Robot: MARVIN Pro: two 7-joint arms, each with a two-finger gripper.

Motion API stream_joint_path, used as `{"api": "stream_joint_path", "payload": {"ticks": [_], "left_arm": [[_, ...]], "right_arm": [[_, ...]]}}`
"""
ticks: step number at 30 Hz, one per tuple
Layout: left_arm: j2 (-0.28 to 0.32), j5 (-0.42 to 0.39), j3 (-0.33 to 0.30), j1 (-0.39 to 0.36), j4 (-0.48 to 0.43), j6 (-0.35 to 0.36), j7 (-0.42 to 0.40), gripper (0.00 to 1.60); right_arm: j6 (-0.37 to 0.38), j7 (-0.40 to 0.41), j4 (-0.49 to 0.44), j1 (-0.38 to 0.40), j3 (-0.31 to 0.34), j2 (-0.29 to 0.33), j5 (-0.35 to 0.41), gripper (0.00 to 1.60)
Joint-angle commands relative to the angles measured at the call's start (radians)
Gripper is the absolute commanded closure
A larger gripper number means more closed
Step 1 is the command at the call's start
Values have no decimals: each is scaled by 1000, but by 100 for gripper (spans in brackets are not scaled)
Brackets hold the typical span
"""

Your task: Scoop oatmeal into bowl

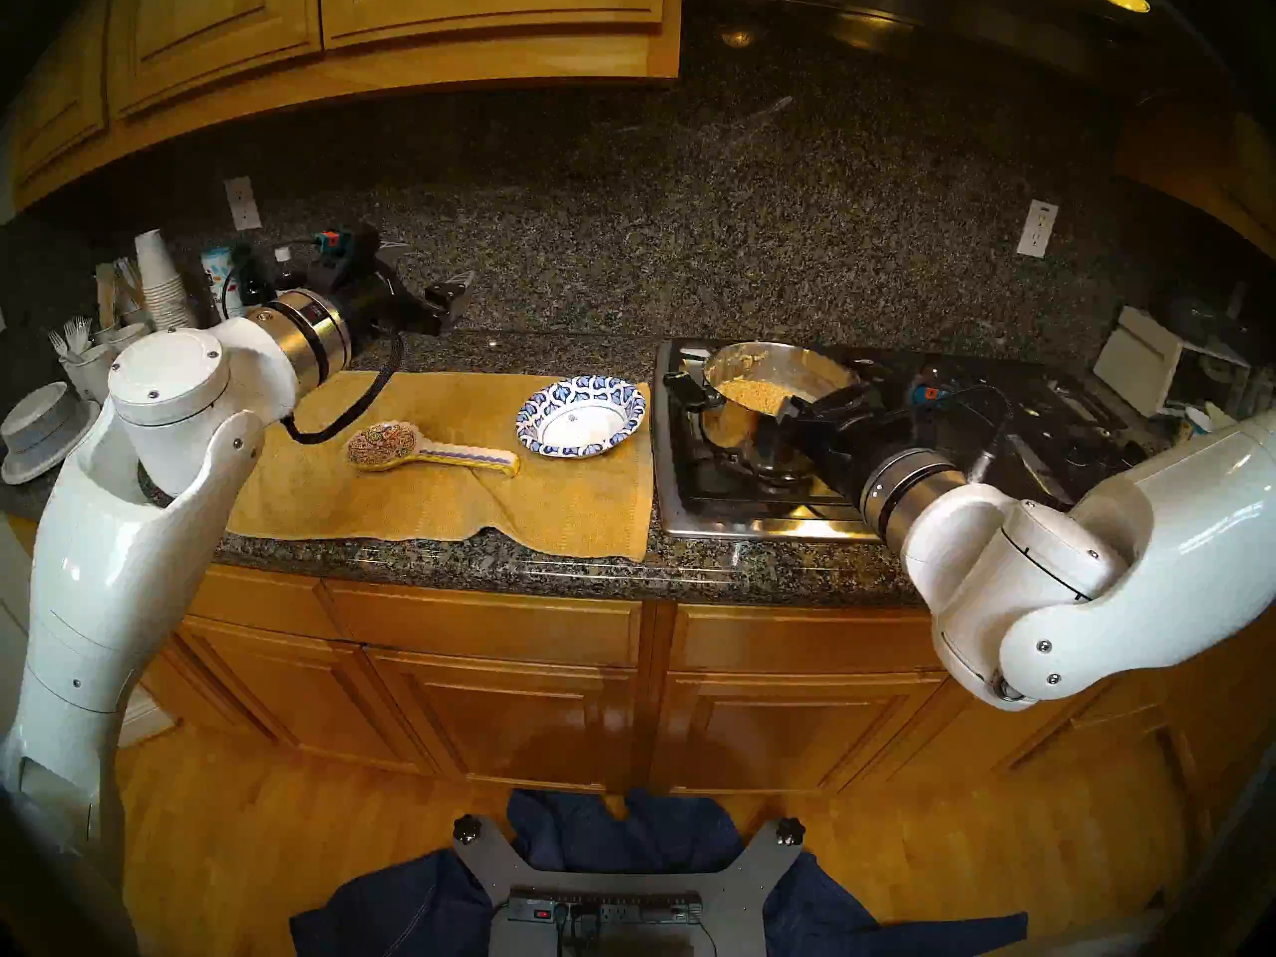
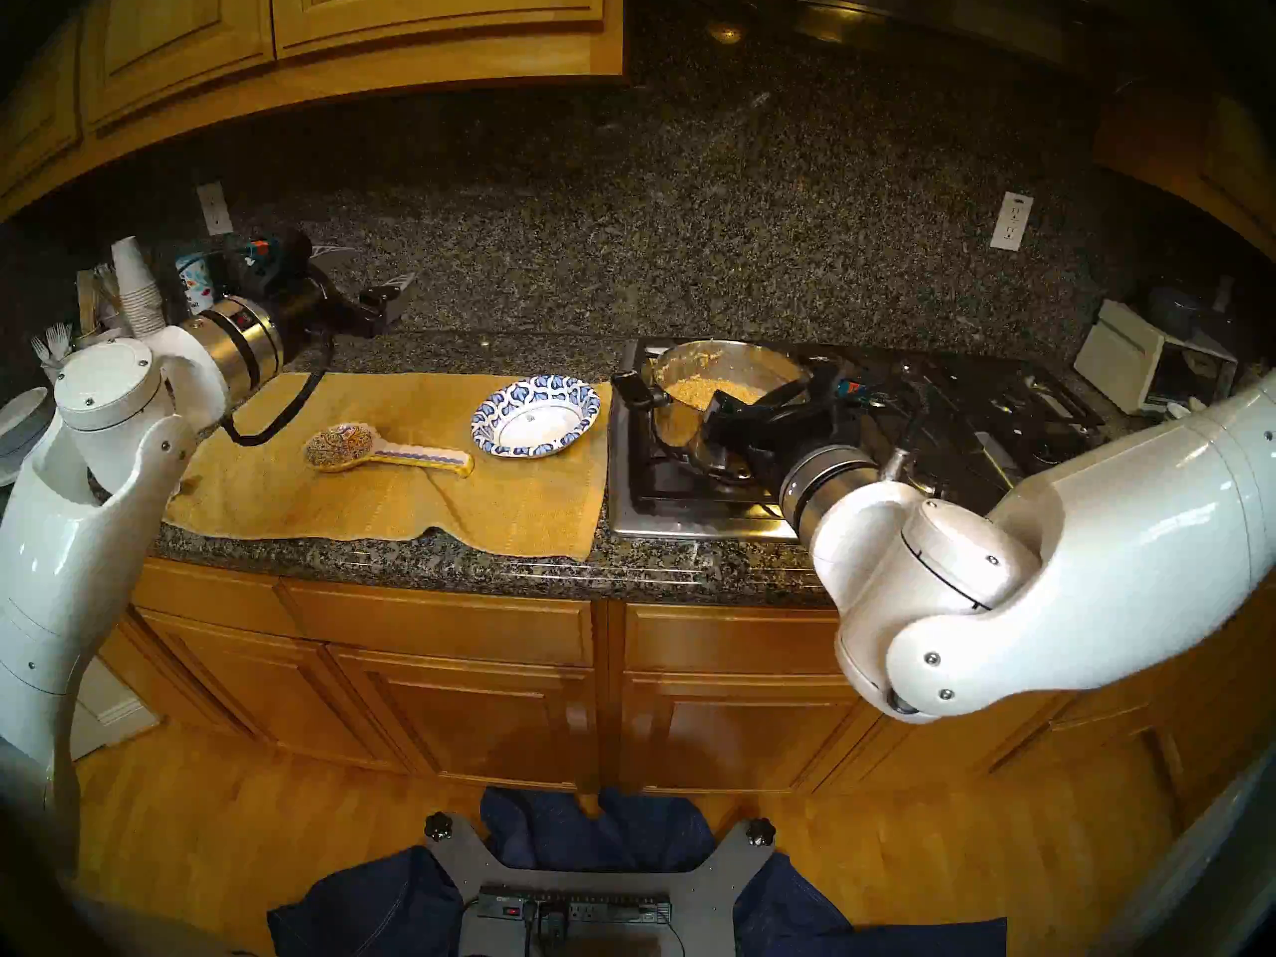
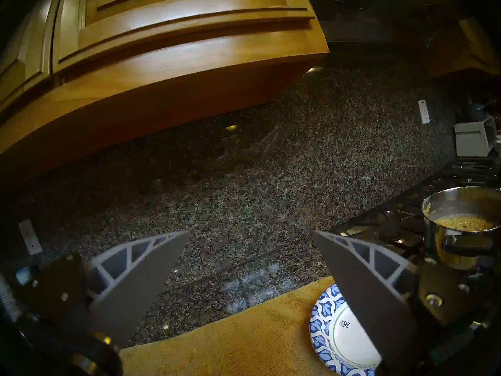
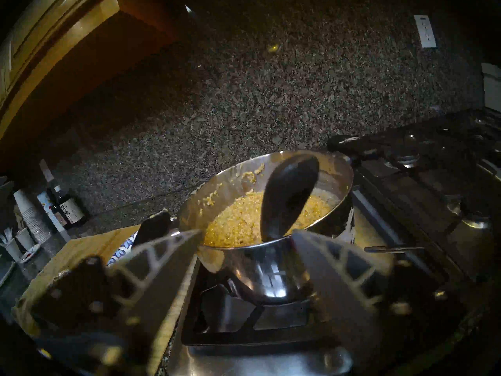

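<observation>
On the gas stove [image 1: 732, 513], inside the steel pot [image 4: 271, 269], lies the oatmeal [image 4: 235, 220], a tan, grainy, lumpy mass with smears stuck up the pot's inner wall. I judge it soft, wet and sticky. No finger could pinch it, and it will likely cling to whatever lifts it and drop off in clots, so it is best carried by the black spoon [image 4: 290, 193]. The spoon stands in the pot with its broad handle end raised toward the far wall and its scoop down in the oatmeal behind the near rim. The hold should go on that broad handle end, which looks stiff, light and smooth enough to twist in a loose grip. How far the handle runs past the rim I cannot tell.

In the right wrist view the right pincer [image 4: 248, 233] has its fingers spread wide and pinches nothing. It sits just short of the near rim, with the oatmeal at its twelve o'clock and the spoon's lower end between its fingertips, a little toward one o'clock.

The paper bowl [image 1: 535, 417], blue-and-white and empty, rests on the yellow towel [image 1: 442, 493] at the pot's nine o'clock, just beside the stove. It looks light and easily tipped. The left pincer [image 3: 250, 233], likewise spread and empty, hangs well apart, with the bowl at its five o'clock.
</observation>
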Motion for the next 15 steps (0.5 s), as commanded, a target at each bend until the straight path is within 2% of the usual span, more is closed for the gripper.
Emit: {"api": "stream_joint_path", "payload": {"ticks": [1,2,5,8,10,11,15], "left_arm": [[2,1,-17,-29,-20,-19,0,0],[2,1,-16,-29,-20,-20,0,0],[3,0,-16,-29,-20,-20,1,0],[3,-1,-16,-29,-20,-21,1,0],[4,-1,-15,-29,-20,-21,2,0],[4,-1,-15,-29,-20,-21,2,0],[5,-2,-15,-29,-20,-21,3,0]], "right_arm": [[-18,-105,2,32,2,-33,24,65],[-18,-105,2,34,1,-39,32,56],[-18,-97,2,39,-4,-50,52,46],[-18,-99,2,49,-9,-63,74,50],[-18,-102,2,56,-10,-69,85,35],[-18,-85,2,62,-16,-70,96,33],[-18,-97,2,78,-13,-80,111,26]]}}
